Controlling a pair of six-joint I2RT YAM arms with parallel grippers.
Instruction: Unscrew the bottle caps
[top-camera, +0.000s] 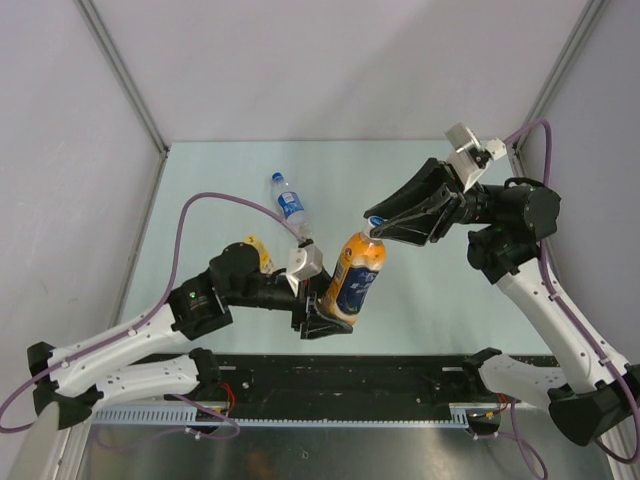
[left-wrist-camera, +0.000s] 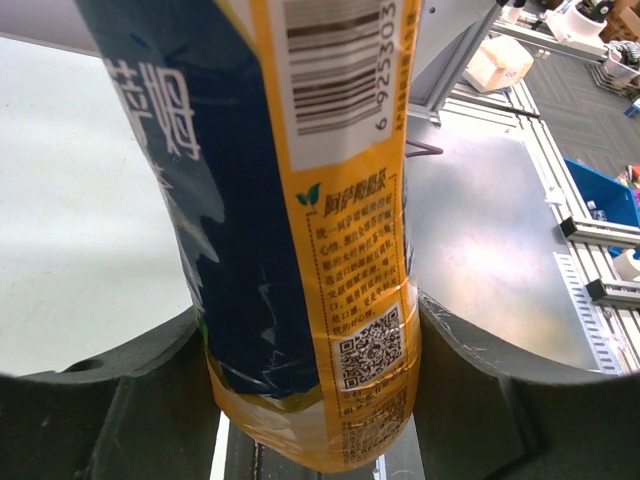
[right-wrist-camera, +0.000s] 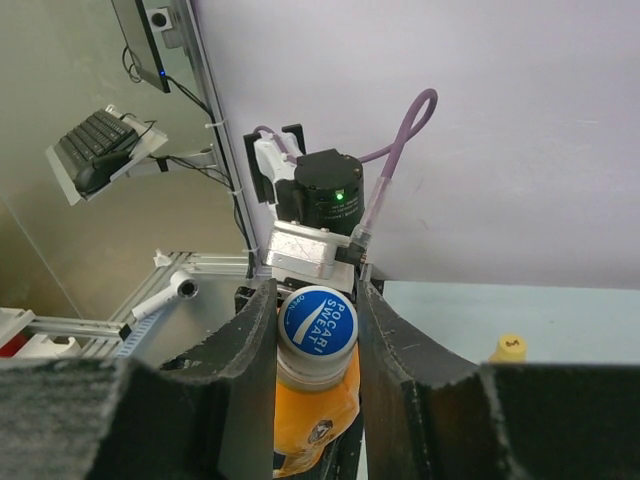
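The right gripper (top-camera: 377, 227), two black padded fingers, is clenched around a small round blue plastic screw cap (right-wrist-camera: 317, 322) printed with white lettering. The fingers press on the cap's opposite sides. The blue cap sits on the neck of a small orange plastic bottle with a dark blue label (top-camera: 355, 280), which is held tilted above the pale green table (top-camera: 430, 300), its top leaning toward the right arm. The left gripper (left-wrist-camera: 315, 385) grasps the orange bottle low on its body, one dark finger on each side, just above the base.

Two other bottles lie on the table behind the left arm. One is a small clear plastic bottle with a blue label (top-camera: 290, 205), on its side. The other is a small yellow plastic bottle (top-camera: 260, 250), partly hidden by the arm, with its yellow cap (right-wrist-camera: 510, 347) visible from the right wrist view.

The step in hand appears to be unscrewing the blue cap, with one arm bracing the bottle while the other turns. How far the cap has loosened cannot be told; it looks seated on the neck. The next move likely calls for the right gripper to open and let go of the cap, leaving it on the bottle, then to close again. The soft bottle may buckle or slip if squeezed unevenly.
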